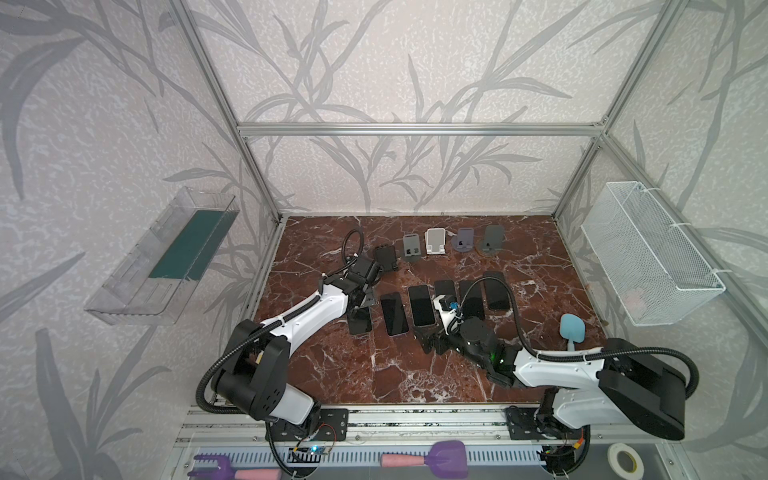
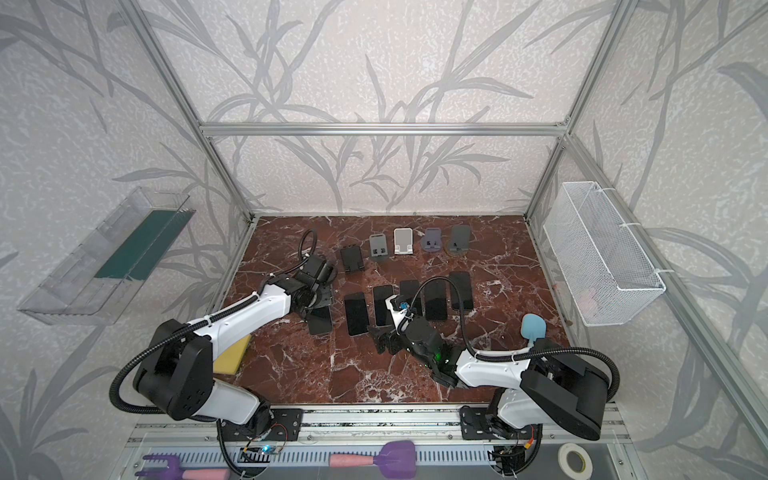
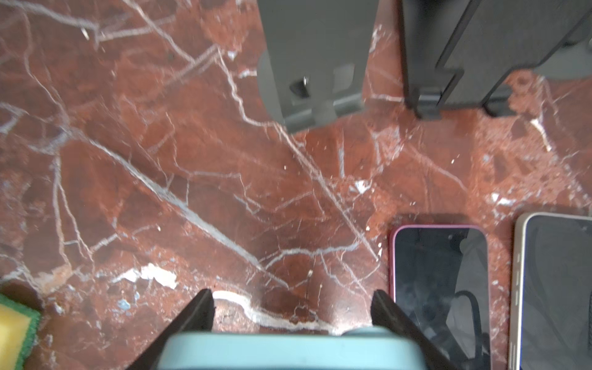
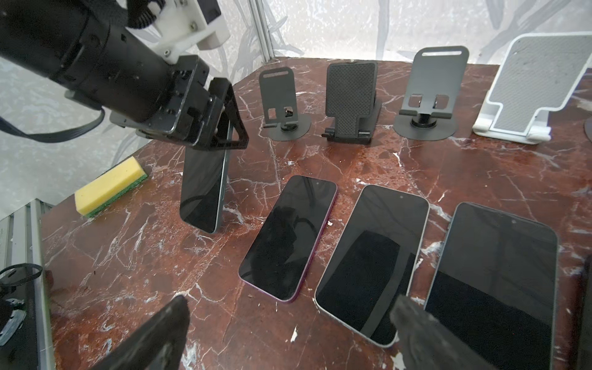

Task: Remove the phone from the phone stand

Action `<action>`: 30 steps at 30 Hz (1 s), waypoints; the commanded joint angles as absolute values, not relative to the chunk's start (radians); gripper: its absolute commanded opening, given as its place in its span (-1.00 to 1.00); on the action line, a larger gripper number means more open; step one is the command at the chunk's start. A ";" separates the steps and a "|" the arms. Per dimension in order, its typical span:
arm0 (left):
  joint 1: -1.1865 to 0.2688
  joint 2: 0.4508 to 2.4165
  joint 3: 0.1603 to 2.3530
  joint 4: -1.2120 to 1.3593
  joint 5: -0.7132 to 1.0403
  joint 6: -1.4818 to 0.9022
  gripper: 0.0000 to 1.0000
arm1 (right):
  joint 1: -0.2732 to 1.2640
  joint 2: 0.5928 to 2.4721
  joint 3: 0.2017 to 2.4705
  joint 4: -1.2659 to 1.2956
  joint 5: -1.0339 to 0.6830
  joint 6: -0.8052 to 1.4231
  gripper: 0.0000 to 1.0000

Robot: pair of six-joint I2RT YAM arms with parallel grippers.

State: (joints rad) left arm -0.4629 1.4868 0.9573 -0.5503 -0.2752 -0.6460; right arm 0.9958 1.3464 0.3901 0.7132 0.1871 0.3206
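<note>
Right wrist view: your right hand [image 4: 290, 304] spreads wide, empty, near the flat phones [image 4: 371, 256]. Beyond, your left hand [image 4: 224, 128] grips the phone [image 4: 201, 192] upright over the table [image 4: 128, 256]. Farthest, the phone stands [image 4: 352, 102] are bare; only laying it down seems left.

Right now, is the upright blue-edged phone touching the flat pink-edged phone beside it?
Apart. The right wrist view shows bare red marble tabletop between the upright blue-edged phone and the flat pink-edged phone.
</note>
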 commanded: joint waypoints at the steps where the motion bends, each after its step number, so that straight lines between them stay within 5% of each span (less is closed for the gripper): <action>1: -0.469 1.477 0.954 -0.570 -0.237 -0.673 -0.03 | 0.999 1.344 0.392 0.706 0.219 0.311 0.97; 30: -0.487 1.615 0.946 -0.548 -0.167 -0.705 -0.08 | 0.999 1.354 0.433 0.600 0.278 0.352 0.97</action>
State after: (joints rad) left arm -0.4839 1.5929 0.9417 -0.5236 -0.1368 -0.6918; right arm 0.9958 1.3479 0.4011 0.6067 0.2546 0.3470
